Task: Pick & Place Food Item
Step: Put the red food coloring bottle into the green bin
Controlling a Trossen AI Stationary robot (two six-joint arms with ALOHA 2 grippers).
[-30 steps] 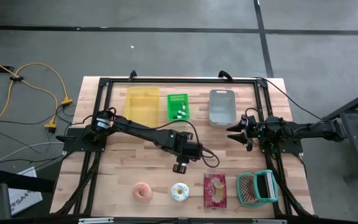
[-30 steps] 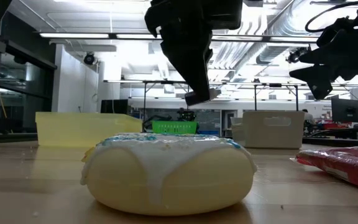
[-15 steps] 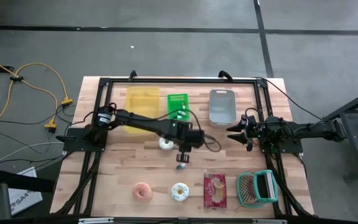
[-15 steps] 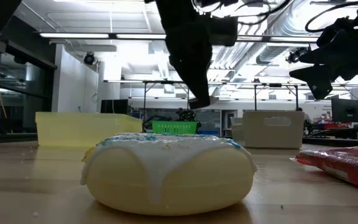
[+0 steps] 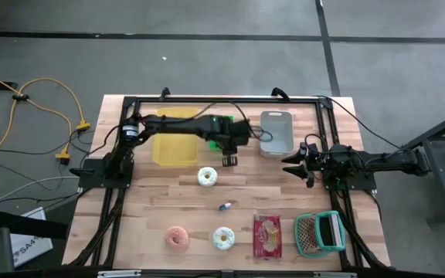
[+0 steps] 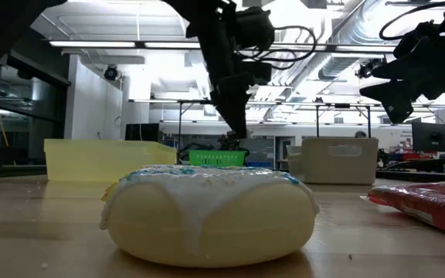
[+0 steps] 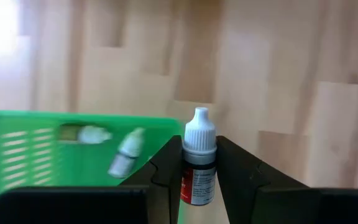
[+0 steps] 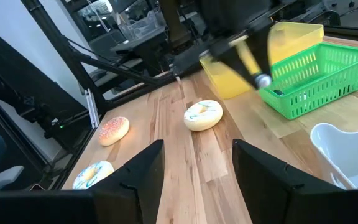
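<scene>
Currently, my inventory from the remote station reads as follows.

Left end effector: clamped on a small dropper bottle, white cap pointing sideways, dark label between the fingers. In the high view I see it held above the surface just beside the green basket, off the edge nearest the doughnuts. I judge the level hold keeps the cap clear of the fingers and sets up a drop into that basket, which already carries two similar white-capped bottles.

Right end effector: fingers partly open, nothing between them, parked at the right side of the surface near the grey tray. It waits there, I think, to stay clear of the left arm's reach.

Yellow bin: back row, left of the green basket, partly crossed by the left arm.

White-iced doughnut: mid-surface, lying flat, near the left end effector but apart from it.

Small object: lying loose on the wood between that doughnut and the front row; too small to identify.

Front row: pink doughnut, blue-sprinkled iced doughnut, red snack packet, teal basket. All rest untouched, well apart from both arms.

Note: the item in hand is a bottle, not food.
</scene>
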